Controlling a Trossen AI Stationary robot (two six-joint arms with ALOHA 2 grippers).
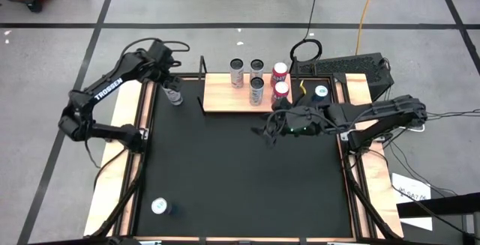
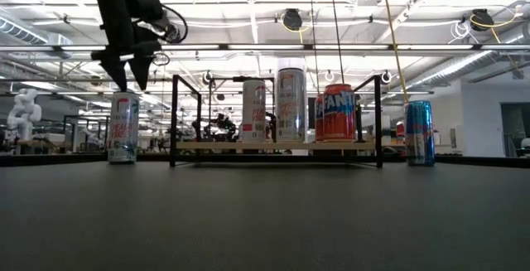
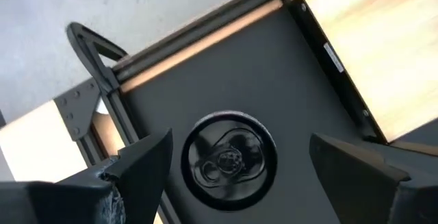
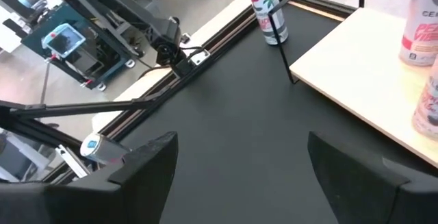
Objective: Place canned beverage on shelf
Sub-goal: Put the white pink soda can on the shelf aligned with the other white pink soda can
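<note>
- I have the left claw (image 1: 171,82) spread wide and empty, hanging straight above the upright silver can (image 1: 175,95) on the bench mat (image 1: 240,170).
- That can stands just off the shelf (image 1: 225,99)'s left rail; its long axis is vertical, its top centred between my fingers (image 3: 147,162).
- Right claw (image 1: 271,129) waits open, empty, before the shelf's front edge.
- Left arm is nearer; I'd drop straight down.
</note>
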